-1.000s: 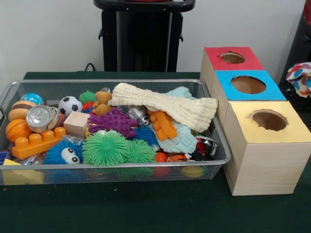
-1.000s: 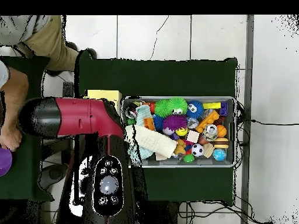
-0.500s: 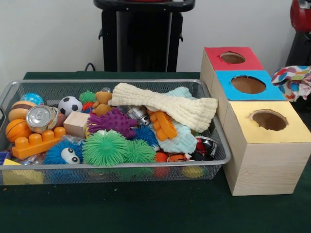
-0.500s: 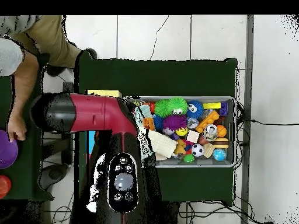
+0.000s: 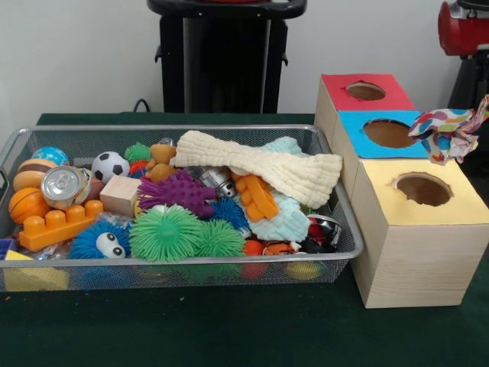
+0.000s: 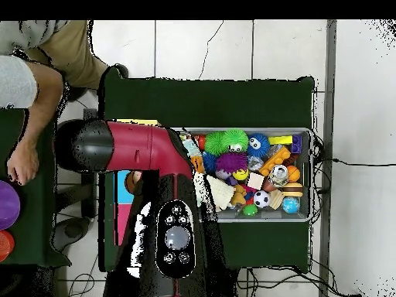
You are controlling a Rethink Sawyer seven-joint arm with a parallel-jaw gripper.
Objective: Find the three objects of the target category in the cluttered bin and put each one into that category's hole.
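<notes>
A crumpled cloth, white with red, blue, green and yellow spots, hangs in the air at the right edge. It is above the back right of the yellow-faced box (image 5: 416, 229), near the blue-faced box (image 5: 390, 134). My gripper (image 5: 478, 113) is shut on its top and is mostly hidden by the frame edge. The yellow box's round hole (image 5: 422, 189) is open, below and left of the cloth. The wire mesh bin (image 5: 176, 271) is full of clutter; no other spotted cloth shows in it. In the overhead view my arm (image 6: 135, 147) hides the gripper and cloth.
The red-faced box (image 5: 365, 92) stands behind the blue one. The bin holds spiky balls (image 5: 164, 233), a cream knitted cloth (image 5: 260, 164), a can (image 5: 63, 186) and orange bricks (image 5: 57, 223). A person's hand (image 6: 23, 162) rests on a side table at the overhead view's left.
The spotted cloth has moved left from the picture's right edge to above the boxes. In the overhead view my arm has swung toward the bin and covers the boxes.
</notes>
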